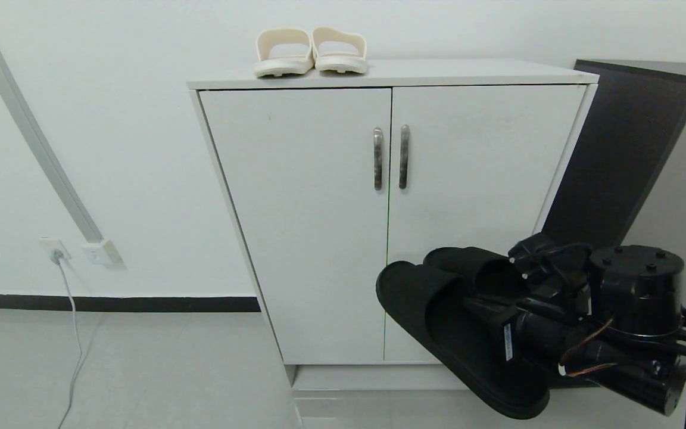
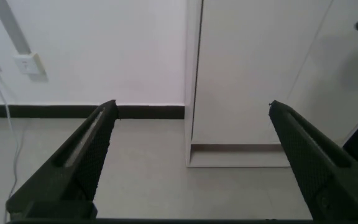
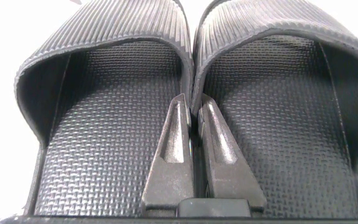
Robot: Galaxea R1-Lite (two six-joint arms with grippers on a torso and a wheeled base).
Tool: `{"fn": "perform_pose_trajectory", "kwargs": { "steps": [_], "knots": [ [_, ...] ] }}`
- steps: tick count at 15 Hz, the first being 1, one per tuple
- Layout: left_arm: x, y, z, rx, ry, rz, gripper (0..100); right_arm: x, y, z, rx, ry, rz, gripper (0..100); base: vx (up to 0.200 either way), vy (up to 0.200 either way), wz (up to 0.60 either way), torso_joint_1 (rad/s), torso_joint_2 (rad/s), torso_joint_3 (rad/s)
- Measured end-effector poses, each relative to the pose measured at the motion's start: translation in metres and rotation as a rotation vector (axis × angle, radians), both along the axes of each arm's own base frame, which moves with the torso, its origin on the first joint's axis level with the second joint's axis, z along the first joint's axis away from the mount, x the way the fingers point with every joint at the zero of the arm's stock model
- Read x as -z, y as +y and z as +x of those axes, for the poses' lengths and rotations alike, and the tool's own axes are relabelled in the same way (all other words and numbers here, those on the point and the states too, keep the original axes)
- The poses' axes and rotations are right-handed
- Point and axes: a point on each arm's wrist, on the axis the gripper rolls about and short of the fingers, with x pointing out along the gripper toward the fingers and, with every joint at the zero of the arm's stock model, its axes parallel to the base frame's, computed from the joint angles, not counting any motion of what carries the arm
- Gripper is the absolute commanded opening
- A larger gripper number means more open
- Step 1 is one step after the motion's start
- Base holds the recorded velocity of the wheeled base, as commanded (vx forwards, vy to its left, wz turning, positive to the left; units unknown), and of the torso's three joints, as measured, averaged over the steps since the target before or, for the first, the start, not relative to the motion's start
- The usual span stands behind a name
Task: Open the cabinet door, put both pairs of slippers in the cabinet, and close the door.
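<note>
Black slippers [image 1: 456,322], one pair, hang at lower right of the head view, in front of the cabinet's lower right door, soles tilted, toes toward frame left. Right gripper [image 3: 191,106] has them: fingers drawn narrow, one on each insole, pinching the two inner side walls together where the slippers meet. Second pair, cream slippers [image 1: 311,52], sits side by side on the cabinet [image 1: 468,72] top, upper centre of frame, untouched. Both doors, left door [image 1: 301,226] and right door [image 1: 474,179], lie flush and shut; the two upright metal handles [image 1: 378,158] are close together at the middle seam, neither held. Left gripper [image 2: 192,107] is empty, fingers spread wide, facing forward by the cabinet's lower corner. Progress, as I judge it: early. One pair is in hand, but no door is open, nothing is inside, and the cream pair needs fetching. Opening a door looks like the free left arm's job. Wall socket [image 1: 52,247] and cable at frame left.
</note>
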Motion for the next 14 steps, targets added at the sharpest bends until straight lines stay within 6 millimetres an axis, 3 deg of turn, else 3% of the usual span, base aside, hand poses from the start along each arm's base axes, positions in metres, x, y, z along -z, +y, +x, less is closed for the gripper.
{"fn": "perform_pose_trajectory", "kwargs": {
  "steps": [4,8,14],
  "knots": [
    [-0.003,0.001,0.005,-0.035,0.053,0.005,100,0.003,0.0,0.0,-0.003,0.008,-0.004,0,0.0,0.0,0.0,0.0,0.0,0.0],
    [-0.044,0.0,0.006,-0.003,-0.009,-0.002,100,0.005,0.004,-0.001,-0.021,0.014,-0.006,0,0.0,0.0,0.0,0.0,0.0,0.0],
    [-0.079,-0.005,0.063,0.213,0.063,-0.027,100,0.005,0.006,-0.003,-0.032,0.005,0.0,0,0.0,0.0,0.0,0.0,0.0,0.0]
  ]
}}
